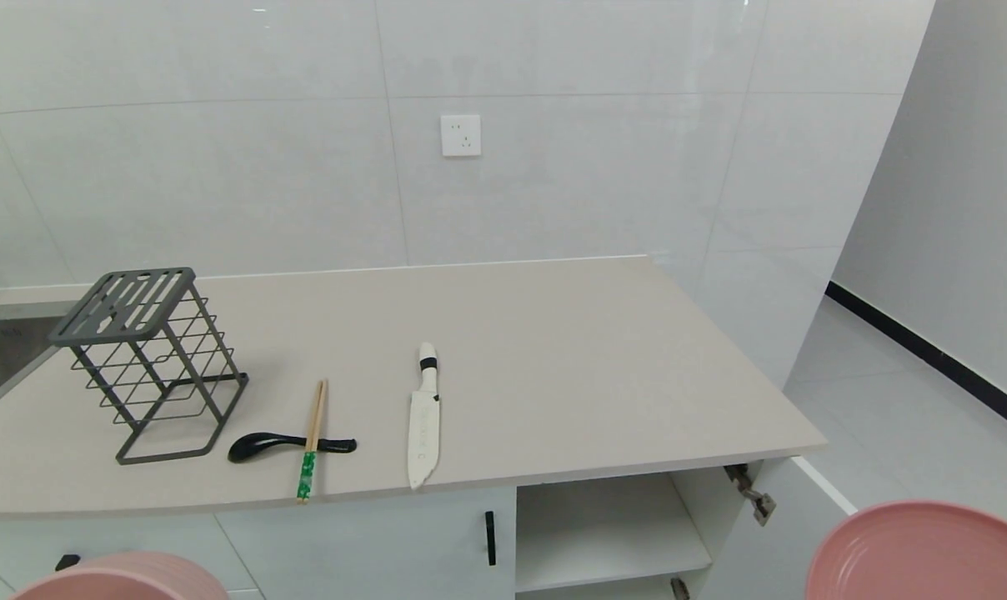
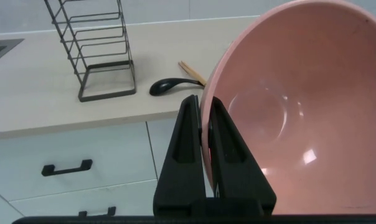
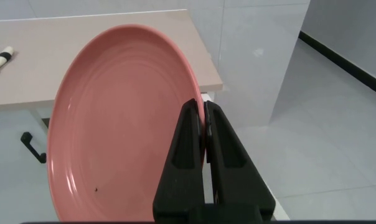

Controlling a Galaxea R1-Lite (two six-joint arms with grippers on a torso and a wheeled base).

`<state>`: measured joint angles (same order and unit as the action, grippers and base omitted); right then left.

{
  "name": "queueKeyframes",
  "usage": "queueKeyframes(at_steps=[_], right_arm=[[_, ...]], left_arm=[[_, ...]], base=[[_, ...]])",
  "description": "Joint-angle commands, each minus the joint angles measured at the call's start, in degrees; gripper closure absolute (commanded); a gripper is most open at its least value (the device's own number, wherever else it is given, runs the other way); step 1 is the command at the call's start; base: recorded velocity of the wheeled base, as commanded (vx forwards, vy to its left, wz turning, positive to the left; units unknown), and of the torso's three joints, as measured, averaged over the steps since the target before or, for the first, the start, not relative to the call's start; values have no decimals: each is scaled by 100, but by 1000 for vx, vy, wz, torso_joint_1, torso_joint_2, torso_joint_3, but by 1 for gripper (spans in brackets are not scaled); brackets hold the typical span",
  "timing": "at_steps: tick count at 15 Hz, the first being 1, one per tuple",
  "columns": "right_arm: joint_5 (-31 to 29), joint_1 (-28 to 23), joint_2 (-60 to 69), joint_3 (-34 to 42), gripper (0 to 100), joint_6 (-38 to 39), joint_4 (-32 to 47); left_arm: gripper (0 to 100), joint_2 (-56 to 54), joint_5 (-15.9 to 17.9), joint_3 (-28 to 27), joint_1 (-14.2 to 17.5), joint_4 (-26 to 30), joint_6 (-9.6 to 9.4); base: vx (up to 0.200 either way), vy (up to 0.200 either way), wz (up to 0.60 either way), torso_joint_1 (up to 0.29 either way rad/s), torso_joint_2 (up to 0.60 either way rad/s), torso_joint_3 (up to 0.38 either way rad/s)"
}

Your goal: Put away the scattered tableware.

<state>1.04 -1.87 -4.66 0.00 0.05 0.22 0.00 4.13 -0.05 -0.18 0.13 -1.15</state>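
**Clerk:** Start at the left, please.

**Inspector:** The left tool is clenched on the rim of a pink bowl, one finger inside the rim and one outside. In the head view the bowl sits at seven o'clock, below the front edge of the tabletop.

**Clerk:** And on the tabletop?

**Inspector:** A dark wire rack stands upright at its nine o'clock end. A black spoon lies at the rack's four o'clock, near its base, with the scoop pointing to nine and the handle to three. A pair of chopsticks lies across the spoon handle, touching it, with the green ends at six, at the front edge. A white knife lies apart at the chopsticks' three o'clock, with the handle to twelve and the blade tip at the front edge.

**Clerk:** Below that?

**Inspector:** A cupboard stands open at five o'clock under the tabletop, showing a bare shelf.

**Clerk:** The right side?

**Inspector:** The right tool is clamped on the rim of a pink plate, which is held tilted. In the head view the plate is at five o'clock, off the tabletop and over the floor.
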Motion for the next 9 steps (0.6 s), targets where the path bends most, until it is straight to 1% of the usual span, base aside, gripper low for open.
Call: queueKeyframes(at_steps=[1, 4, 9], right_arm=[[2, 2, -9, 0, 100, -5, 4], [-7, 2, -18, 0, 100, 4, 4], [2, 2, -9, 0, 100, 4, 4]], left_arm=[[100, 9, 0, -4, 1, 4, 0], [100, 9, 0, 5, 1, 4, 0], [100, 9, 0, -4, 1, 4, 0]], base=[[0, 0, 0, -149, 383, 222], [0, 0, 0, -188, 504, 295], [0, 0, 0, -195, 530, 334]])
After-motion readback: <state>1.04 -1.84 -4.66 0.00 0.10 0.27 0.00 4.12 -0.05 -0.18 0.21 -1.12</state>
